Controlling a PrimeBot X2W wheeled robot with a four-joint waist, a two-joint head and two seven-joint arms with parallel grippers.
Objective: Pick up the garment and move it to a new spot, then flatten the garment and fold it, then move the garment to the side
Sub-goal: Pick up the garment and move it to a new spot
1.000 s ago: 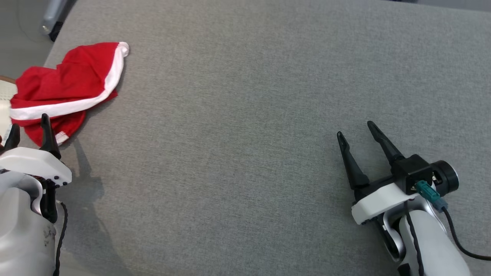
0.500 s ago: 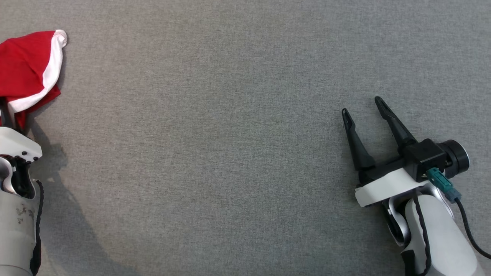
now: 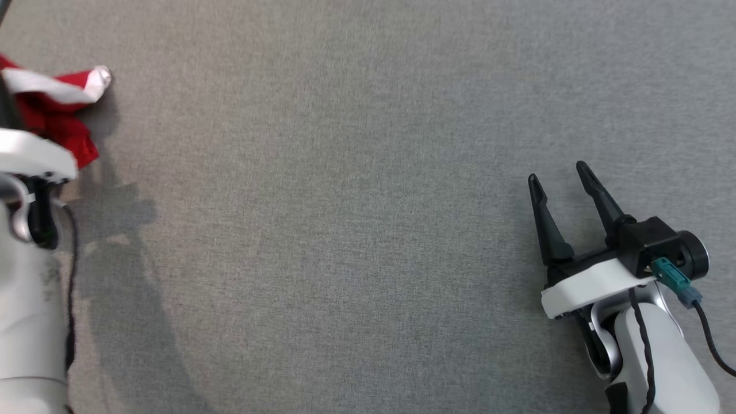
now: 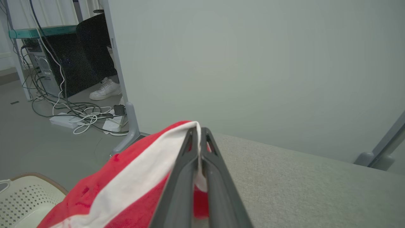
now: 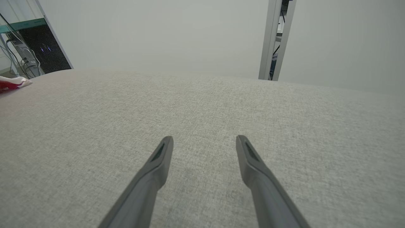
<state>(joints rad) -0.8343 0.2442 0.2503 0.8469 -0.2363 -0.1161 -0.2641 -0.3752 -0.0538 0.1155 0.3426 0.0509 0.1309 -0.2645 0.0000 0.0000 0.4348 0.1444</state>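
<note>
Okay, my left gripper [image 4: 198, 130] is clamped on the white trim of the red garment [image 4: 126, 183] at the grey table's [image 4: 300, 177] left edge. I'd judge it soft, light and floppy, and the trim looks like the best hold. My right gripper [image 3: 560, 172] is spread wide, holding nothing.

Bright red with a broad white band across the garment [image 4: 104, 193], against mottled mid-grey weave on the table [image 3: 345, 201]. Black on the fingers of the right gripper [image 3: 558, 172], dark grey on those of the left gripper [image 4: 200, 129], white on the right housing [image 3: 586, 287], teal on its connector [image 3: 670, 275]. Cream with a dotted perforated pattern on the basket [image 4: 19, 199].
</note>
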